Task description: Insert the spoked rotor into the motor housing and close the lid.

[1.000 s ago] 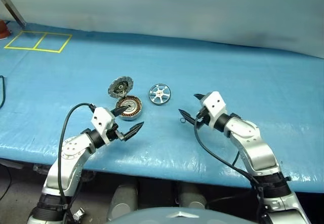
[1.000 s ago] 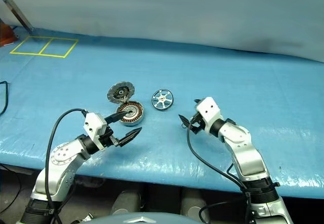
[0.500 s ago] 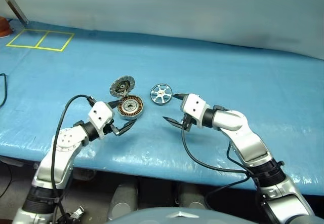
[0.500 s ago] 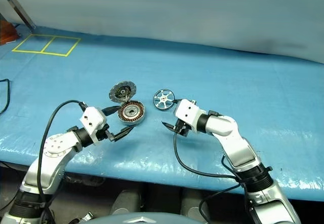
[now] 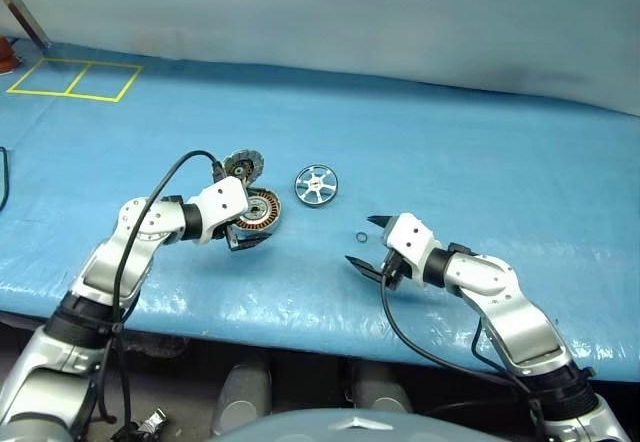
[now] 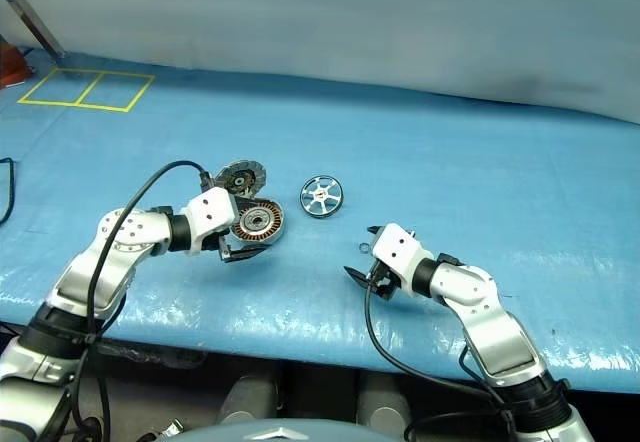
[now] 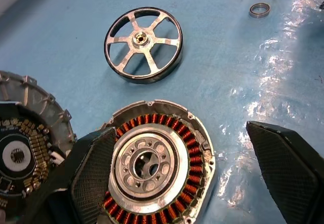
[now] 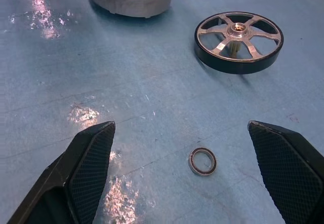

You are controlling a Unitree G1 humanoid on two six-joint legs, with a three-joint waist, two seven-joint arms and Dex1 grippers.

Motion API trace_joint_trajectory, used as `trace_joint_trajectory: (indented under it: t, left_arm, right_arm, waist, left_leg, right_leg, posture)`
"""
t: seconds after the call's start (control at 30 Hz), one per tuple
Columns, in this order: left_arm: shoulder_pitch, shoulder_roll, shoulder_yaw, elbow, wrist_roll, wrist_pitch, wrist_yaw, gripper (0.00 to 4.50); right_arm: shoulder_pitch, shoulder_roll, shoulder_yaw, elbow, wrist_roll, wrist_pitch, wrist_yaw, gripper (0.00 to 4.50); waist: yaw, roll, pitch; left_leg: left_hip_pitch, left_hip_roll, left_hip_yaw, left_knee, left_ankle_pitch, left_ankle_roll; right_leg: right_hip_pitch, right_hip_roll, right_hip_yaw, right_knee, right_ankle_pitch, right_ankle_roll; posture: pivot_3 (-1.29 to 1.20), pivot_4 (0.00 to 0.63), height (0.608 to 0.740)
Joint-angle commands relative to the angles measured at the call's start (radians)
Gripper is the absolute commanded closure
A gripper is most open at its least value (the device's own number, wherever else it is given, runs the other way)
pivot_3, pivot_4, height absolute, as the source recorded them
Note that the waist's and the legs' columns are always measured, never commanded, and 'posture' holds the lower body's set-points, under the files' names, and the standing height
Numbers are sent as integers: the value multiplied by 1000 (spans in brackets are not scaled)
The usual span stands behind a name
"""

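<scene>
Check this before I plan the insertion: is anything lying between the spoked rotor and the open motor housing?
Nothing visible: bare blue table separates the spoked rotor from the motor housing. The lid stands open behind it, and the small ring lies off toward the right hand.

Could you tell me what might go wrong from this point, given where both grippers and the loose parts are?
The left gripper has its open fingers either side of the motor housing, so closing could shove it or knock the raised lid. The spoked rotor lies apart, unheld. The right gripper hovers over the small ring and may grab that instead.
</scene>
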Motion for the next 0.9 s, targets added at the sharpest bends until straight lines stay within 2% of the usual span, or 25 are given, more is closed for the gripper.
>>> trace_joint_trajectory:
  t: [0.03,0.3,0.5,0.67,0.9]
  left_arm:
    - [-62,37,-59,64,60,-47,-93,0]
    - [-248,92,-181,144,178,-134,-311,0]
    - [-421,89,-277,126,303,-162,-445,0]
    - [-453,60,-341,146,391,-212,-479,0]
    - [-454,50,-374,199,460,-274,-519,0]
  right_arm:
    - [12,-14,-32,-50,-5,7,-20,30]
    - [-16,-11,-24,-48,5,24,-24,30]
    - [-66,-66,-51,-67,38,71,34,30]
    - [-122,-125,-60,-50,39,92,65,30]
    - [-149,-114,-44,-54,46,115,65,30]
  waist:
    - [1,0,0]
    - [3,-3,2]
    - [4,-4,3]
    - [-2,-4,3]
    - [-2,-4,3]
  left_leg:
    - [0,0,0,0,0,0]
    - [-1,0,0,1,0,0]
    - [-5,-1,-1,3,0,1]
    - [-5,0,-1,2,-1,2]
    - [-6,0,-2,3,-1,2]
  right_leg:
    - [0,0,0,0,0,0]
    - [0,0,0,0,0,0]
    - [-2,0,0,0,1,2]
    - [-3,1,0,1,1,3]
    - [-3,3,0,1,3,7]
  posture:
    - [0,150,740]
    - [0,150,740]
    - [0,150,740]
    - [0,150,740]
    - [0,150,740]
